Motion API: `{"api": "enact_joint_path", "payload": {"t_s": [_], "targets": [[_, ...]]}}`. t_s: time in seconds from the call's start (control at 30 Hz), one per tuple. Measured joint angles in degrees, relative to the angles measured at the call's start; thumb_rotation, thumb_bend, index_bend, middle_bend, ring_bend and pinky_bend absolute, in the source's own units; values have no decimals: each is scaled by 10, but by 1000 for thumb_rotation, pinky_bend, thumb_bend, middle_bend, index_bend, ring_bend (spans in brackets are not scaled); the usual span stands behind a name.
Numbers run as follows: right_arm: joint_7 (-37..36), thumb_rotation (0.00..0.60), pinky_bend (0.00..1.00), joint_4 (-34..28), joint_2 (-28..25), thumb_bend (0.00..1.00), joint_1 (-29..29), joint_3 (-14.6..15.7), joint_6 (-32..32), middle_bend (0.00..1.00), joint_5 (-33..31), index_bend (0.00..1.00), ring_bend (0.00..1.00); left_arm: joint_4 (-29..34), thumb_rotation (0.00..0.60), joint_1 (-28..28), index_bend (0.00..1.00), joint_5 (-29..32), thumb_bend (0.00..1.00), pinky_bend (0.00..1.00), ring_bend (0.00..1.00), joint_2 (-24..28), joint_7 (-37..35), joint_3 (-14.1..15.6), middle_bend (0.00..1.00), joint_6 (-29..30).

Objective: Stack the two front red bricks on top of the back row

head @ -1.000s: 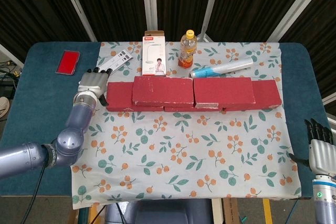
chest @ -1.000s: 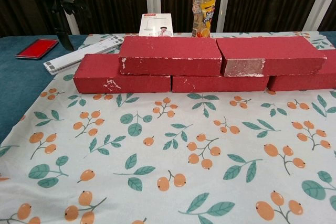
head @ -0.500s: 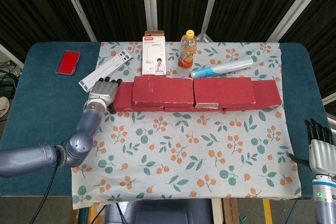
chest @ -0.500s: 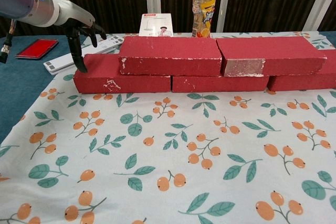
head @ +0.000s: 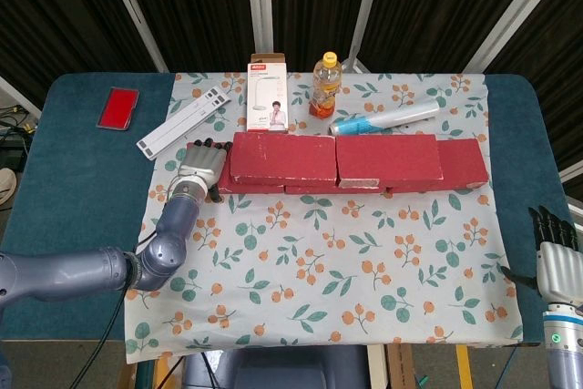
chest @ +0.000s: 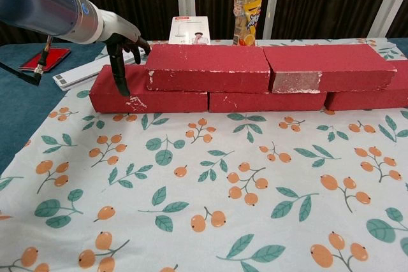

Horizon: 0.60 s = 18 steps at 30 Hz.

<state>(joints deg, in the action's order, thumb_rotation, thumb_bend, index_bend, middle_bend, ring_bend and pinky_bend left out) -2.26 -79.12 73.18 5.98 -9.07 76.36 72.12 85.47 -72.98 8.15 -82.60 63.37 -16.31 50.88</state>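
Two red bricks lie on top of the back row: the left one (head: pixel 282 157) (chest: pixel 207 68) and the right one (head: pixel 389 157) (chest: pixel 328 67). Below them are the bottom-row bricks, left (chest: pixel 153 97), middle (chest: pixel 268 101) and right (head: pixel 465 163) (chest: pixel 370 99). My left hand (head: pixel 202 163) (chest: pixel 124 37) rests on the left end of the bottom-left brick, beside the upper left brick. Its fingers are extended, with one hanging down the brick's front face, and it holds nothing. My right hand (head: pixel 554 250) hovers off the table's right front corner, fingers straight and empty.
Behind the bricks stand an orange drink bottle (head: pixel 325 85) (chest: pixel 247 7) and a white box (head: pixel 268 103). A white remote-like bar (head: pixel 182 122), a red card (head: pixel 118 108) and a blue-white tube (head: pixel 383 118) lie nearby. The floral cloth (head: pixel 319 261) spreads in front.
My left hand has moved right and down onto the left end of the bottom-left brick. The bricks and my right hand have stayed put.
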Motion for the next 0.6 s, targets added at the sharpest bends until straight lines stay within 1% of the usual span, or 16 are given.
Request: {"api": "enact_joint_path", "payload": {"t_s": [0.37, 0.6], "targets": [[-4, 600, 0, 0, -1, 153, 0, 0, -1, 0, 1, 0, 0, -15, 600, -22, 28, 10, 0, 79, 0, -15, -7, 13, 116, -3], [-5, 600, 0, 1, 0, 153, 0, 0, -2, 0, 0, 0, 0, 4, 600, -26, 39, 18, 0, 79, 0, 9, -8, 18, 123, 4]]}}
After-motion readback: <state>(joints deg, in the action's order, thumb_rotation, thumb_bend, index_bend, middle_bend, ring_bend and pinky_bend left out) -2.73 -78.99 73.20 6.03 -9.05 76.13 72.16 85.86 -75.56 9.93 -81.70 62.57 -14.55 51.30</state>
